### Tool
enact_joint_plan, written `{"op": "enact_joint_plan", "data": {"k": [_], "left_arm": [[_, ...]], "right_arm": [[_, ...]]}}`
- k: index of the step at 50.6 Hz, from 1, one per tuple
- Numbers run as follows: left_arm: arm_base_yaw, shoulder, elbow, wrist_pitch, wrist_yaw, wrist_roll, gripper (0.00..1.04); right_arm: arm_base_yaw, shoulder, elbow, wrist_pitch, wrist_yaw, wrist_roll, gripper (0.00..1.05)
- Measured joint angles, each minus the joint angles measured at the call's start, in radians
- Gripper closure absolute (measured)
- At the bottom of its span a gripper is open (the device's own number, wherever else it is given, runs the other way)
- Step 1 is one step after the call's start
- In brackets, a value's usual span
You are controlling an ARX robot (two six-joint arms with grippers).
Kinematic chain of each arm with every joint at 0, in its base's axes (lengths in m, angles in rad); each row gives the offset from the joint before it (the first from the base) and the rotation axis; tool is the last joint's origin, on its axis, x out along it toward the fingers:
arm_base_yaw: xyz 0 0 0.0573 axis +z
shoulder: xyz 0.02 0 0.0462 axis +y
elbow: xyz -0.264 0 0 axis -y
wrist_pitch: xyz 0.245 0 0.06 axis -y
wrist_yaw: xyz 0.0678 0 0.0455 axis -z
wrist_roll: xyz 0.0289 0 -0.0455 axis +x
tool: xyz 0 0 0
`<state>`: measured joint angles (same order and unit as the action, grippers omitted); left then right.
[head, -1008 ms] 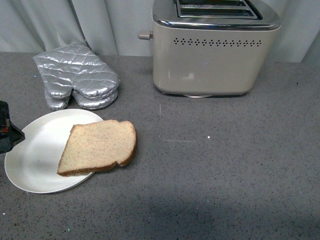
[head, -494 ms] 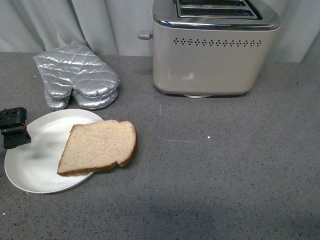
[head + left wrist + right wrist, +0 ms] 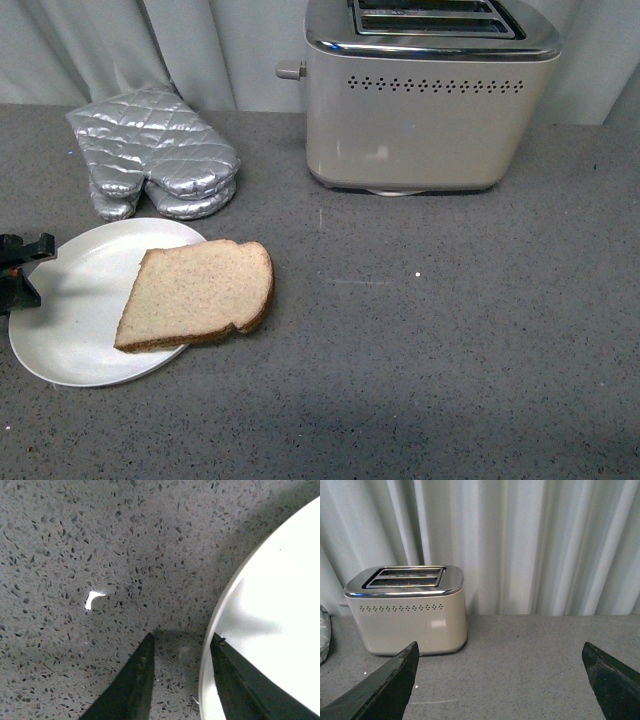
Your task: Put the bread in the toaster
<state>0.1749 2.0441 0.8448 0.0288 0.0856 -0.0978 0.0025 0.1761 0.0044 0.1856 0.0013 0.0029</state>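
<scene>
The bread [image 3: 195, 293], a light-brown slice with a darker crust, lies flat on the right part of a white plate [image 3: 60, 330], overhanging its rim. The beige toaster [image 3: 430, 110] stands at the back right, chrome top and two slots up; the right wrist view shows the toaster [image 3: 407, 610] too. My left gripper [image 3: 20, 270] is at the plate's left edge, well left of the bread. In the left wrist view the left gripper [image 3: 182, 637] is open, with the plate's rim [image 3: 210, 645] next to one finger. My right gripper [image 3: 500, 647] is open wide above the counter, facing the toaster, holding nothing.
Two silver quilted oven mitts [image 3: 155, 150] lie stacked behind the plate, left of the toaster. The toaster's lever [image 3: 289, 70] sticks out of its left side. A pale curtain [image 3: 530, 545] hangs behind the grey speckled counter [image 3: 420, 330].
My left gripper shifted slightly at the plate's left edge, first toward the plate, then back left and lower. The bread, plate and toaster have not moved.
</scene>
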Motion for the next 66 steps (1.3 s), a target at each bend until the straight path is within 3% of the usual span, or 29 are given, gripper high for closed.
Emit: {"op": "enact_joint_plan", "data": {"k": [9, 19, 29, 47, 66], "left_arm": [[0.000, -0.023, -0.006, -0.032, 0.094, -0.043, 1.02], [-0.017, -0.081, -0.049, -0.035, 0.191, -0.097, 1.02], [-0.097, -0.137, -0.093, 0.007, 0.290, -0.216, 1.02], [-0.336, -0.092, -0.035, 0.084, 0.264, -0.379, 1.02], [-0.576, 0.124, 0.198, 0.093, 0.229, -0.509, 1.02]], "right_arm": [[0.000, 0.000, 0.000, 0.000, 0.000, 0.000, 0.10], [0.000, 0.000, 0.000, 0.000, 0.000, 0.000, 0.10], [0.000, 0.000, 0.000, 0.000, 0.000, 0.000, 0.10], [0.000, 0.000, 0.000, 0.000, 0.000, 0.000, 0.10], [0.000, 0.000, 0.000, 0.000, 0.000, 0.000, 0.10]]}}
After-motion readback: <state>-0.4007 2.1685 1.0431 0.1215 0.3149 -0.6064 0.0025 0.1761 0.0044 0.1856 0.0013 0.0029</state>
